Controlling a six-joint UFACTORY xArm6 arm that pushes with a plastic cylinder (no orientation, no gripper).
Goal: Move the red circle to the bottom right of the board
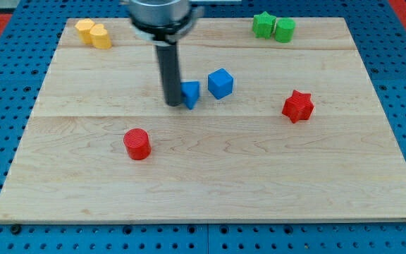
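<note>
Tip (171, 104) of gripless tool beside small blue block (190, 93), red circle (137, 143) apart toward view's bottom-left.

We saw two yellow blocks (94, 33) touching at the board's (210, 190) top left, and two green blocks (273, 27) touching at the top right. Two blue blocks (220, 83) sat near the middle, a red star (298, 106) further right.
</note>
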